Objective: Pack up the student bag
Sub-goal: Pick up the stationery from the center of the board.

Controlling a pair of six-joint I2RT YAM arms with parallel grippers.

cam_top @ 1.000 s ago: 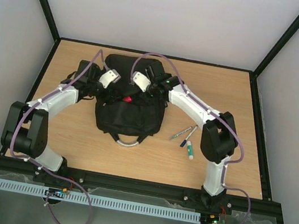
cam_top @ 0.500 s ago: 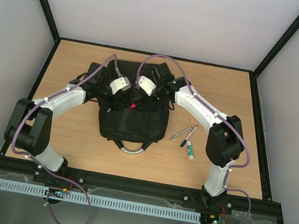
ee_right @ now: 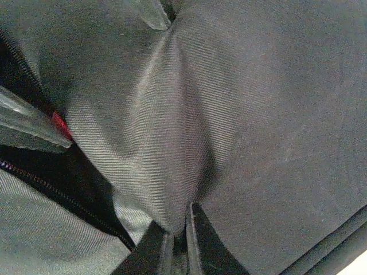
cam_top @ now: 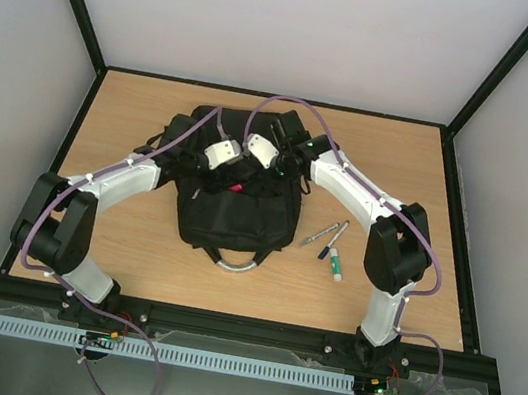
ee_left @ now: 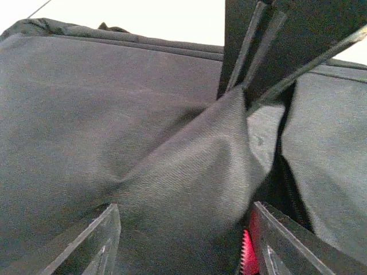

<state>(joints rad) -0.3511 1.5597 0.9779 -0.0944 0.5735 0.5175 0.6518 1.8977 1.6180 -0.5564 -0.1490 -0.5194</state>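
Black student bag [cam_top: 241,216] lies flat at the middle of the bench [cam_top: 116,234], its grey loop handle [cam_top: 236,263] at the 6 o'clock end, toward the arm bases. Three pens [cam_top: 334,240] lie on the wood at 3 o'clock from it, near but not touching. Farther out, both arms meet over the bag's upper half. There the right fingers [ee_right: 198,240] are pressed together on a raised fold of the black fabric, pinching it into a ridge. At 9 o'clock from them, the left fingers [ee_left: 103,238] stand apart, one on each side of that same fold. A small red item [ee_left: 245,255] shows beside a parted zip [ee_right: 63,197]; I cannot tell what it is.
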